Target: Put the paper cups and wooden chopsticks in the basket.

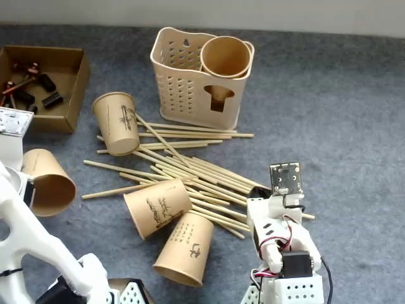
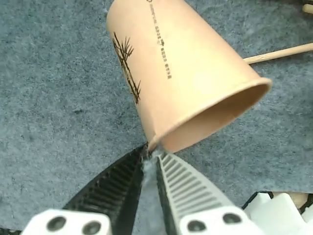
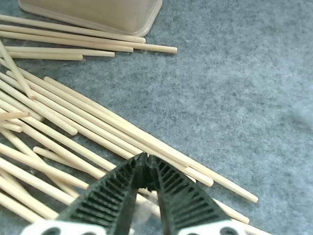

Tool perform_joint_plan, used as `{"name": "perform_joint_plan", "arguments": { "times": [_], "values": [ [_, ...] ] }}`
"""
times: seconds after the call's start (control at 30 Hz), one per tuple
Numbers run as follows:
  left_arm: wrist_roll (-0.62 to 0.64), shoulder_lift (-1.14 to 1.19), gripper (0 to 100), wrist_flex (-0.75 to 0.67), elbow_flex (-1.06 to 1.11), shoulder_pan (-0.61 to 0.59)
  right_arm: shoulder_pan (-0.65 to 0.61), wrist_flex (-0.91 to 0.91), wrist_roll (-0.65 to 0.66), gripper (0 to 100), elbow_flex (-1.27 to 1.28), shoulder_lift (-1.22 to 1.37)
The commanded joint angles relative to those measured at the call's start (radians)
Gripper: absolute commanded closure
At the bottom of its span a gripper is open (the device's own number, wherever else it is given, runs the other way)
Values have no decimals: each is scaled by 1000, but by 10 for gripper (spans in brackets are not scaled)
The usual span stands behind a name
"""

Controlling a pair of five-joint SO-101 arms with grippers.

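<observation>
Left wrist view — paper cup [image 2: 195, 78], black bamboo sketch, small print line

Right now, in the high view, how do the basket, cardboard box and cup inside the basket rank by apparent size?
Largest: basket and cardboard box, about alike; the box runs off the edge, so unranked.
Smallest: cup inside the basket.

Left tool [image 2: 150, 152] grips a paper cup [image 2: 186, 73] while right tool [image 3: 146, 158] sits closed, pointing down.
</observation>
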Motion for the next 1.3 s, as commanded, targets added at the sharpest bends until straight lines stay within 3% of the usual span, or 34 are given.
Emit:
{"name": "perform_joint_plan", "arguments": {
  "times": [0.0, 0.17, 0.47, 1.27],
  "values": [
    [25, -28, 995, 38, -90, 18, 5, 39, 5, 993, 116, 2],
    [91, -28, 995, 52, -159, 19, -15, 136, 3, 993, 116, -5],
    [253, -28, 995, 101, -295, 139, -13, 274, 9, 993, 116, -5],
    [726, -28, 995, 103, -550, 506, -13, 275, 9, 993, 116, -7]
  ]
}}
